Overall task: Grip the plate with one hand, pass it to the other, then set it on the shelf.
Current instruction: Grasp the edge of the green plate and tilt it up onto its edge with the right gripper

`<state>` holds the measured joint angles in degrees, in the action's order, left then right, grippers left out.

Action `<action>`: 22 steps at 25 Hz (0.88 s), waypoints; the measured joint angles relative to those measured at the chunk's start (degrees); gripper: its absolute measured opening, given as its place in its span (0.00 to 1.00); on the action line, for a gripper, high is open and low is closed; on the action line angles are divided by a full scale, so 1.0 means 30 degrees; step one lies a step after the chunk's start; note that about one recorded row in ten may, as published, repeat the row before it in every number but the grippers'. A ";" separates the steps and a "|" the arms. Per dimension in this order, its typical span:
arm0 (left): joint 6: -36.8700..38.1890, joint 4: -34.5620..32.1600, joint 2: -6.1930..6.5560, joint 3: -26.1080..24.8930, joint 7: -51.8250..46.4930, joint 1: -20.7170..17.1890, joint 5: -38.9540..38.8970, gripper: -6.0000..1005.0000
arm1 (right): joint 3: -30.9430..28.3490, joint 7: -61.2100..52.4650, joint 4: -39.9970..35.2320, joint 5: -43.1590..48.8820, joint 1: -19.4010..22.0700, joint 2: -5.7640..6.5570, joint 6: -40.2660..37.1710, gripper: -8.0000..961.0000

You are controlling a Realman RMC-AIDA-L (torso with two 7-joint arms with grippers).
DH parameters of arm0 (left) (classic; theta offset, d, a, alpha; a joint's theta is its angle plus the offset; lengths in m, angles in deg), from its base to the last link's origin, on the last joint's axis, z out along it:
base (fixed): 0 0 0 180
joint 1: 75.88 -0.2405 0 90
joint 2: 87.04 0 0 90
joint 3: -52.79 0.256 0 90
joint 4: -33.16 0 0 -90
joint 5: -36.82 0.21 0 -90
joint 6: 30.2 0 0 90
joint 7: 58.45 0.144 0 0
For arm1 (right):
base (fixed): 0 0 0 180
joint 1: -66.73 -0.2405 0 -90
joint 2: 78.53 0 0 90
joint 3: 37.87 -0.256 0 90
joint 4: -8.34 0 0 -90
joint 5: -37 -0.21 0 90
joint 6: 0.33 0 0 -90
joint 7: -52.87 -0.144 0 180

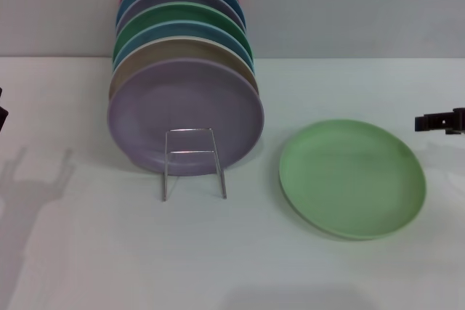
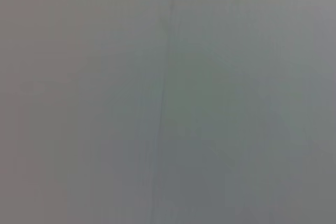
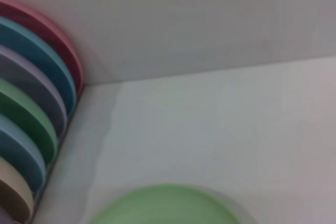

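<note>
The light pastel-green plate [image 1: 352, 178] lies flat on the white table, right of centre; its far rim also shows in the right wrist view [image 3: 168, 205]. The shelf [image 1: 192, 161], a thin silver wire rack with an upright rectangular loop at its front, stands left of the plate. My right gripper [image 1: 439, 121] shows as a dark piece at the right edge, down at table level and apart from the plate. Only a dark sliver of my left gripper [image 1: 1, 114] shows at the left edge. The left wrist view shows only a plain grey surface.
Several plates stand on edge in the rack, a lilac plate [image 1: 185, 114] at the front and a darker green plate [image 1: 185, 14] further back; they also show in the right wrist view [image 3: 31, 124]. A grey wall [image 1: 349, 5] runs behind the table.
</note>
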<state>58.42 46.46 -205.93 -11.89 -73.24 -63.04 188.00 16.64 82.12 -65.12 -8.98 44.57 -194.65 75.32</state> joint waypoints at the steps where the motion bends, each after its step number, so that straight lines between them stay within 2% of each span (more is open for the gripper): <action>1: 0.0008 0.0011 -0.0008 0.0001 -0.0010 0.0008 0.0008 0.81 | -0.0144 -0.0006 0.0257 0.0213 -0.0164 0.0044 0.0090 0.71; 13: 0.0117 0.0280 -0.0039 -0.0002 -0.0060 0.0039 0.0082 0.80 | -0.0527 -0.0196 0.1294 0.1701 -0.0795 0.0267 0.0551 0.71; 22: 0.0165 0.0484 -0.0038 -0.0002 -0.0079 0.0071 0.0017 0.80 | -0.0533 -0.0086 0.3380 0.1968 -0.1575 0.0548 0.0447 0.71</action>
<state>58.92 47.91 -206.04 -11.89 -73.48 -62.82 188.05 15.04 81.86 -54.98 -3.07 39.85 -193.01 76.66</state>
